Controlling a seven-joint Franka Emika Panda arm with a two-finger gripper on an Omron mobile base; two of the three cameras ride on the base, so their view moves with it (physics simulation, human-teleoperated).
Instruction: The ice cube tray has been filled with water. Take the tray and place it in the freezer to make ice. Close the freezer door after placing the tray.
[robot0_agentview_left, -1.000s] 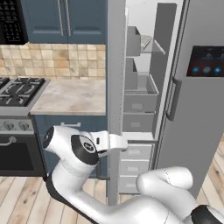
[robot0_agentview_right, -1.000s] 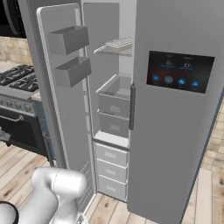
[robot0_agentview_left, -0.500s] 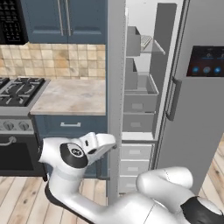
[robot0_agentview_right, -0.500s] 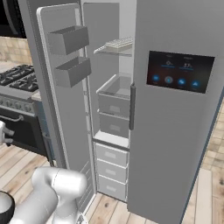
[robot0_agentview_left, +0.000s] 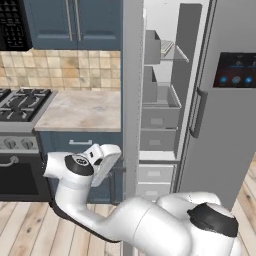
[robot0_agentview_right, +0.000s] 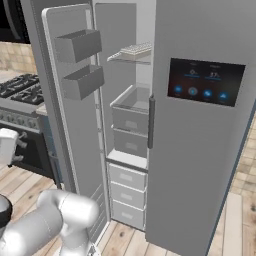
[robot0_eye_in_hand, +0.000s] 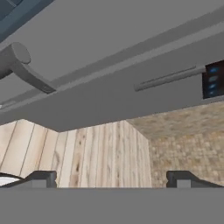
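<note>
Ice cube tray (robot0_agentview_right: 131, 50): flat, pale, gridded; lies on the top glass shelf (robot0_agentview_left: 176, 54) inside the freezer (robot0_agentview_right: 131, 110), at the shelf's front edge. Not held by anything. Water in its cells cannot be made out at this size.

Freezer door (robot0_agentview_right: 72, 100): stands wide open, swung toward the stove side. Two grey door bins (robot0_agentview_right: 78, 44) on its inner face, upper half. In the left base view it is seen edge-on as a tall grey slab (robot0_agentview_left: 132, 90) between the counter (robot0_agentview_left: 82, 109) and the open compartment.

Gripper (robot0_eye_in_hand: 111, 178): jaws spread wide, nothing between them. The fingertips (robot0_eye_in_hand: 43, 178) frame bare wooden floor, with the door's outer face and its dark bar handle (robot0_eye_in_hand: 21, 65) above them.

Change over the last second: the hand (robot0_agentview_left: 103, 161) has swung from level to angled downward, low beside the door's outer face, well below the shelf that carries the tray; the door itself has not moved.

Status of task: placing appears done. Closing remains. Judged next: bring the hand against the door's outer face or handle and push it shut.

Neighbouring item: second door with dark lit panel (robot0_agentview_right: 206, 82), shut.
</note>
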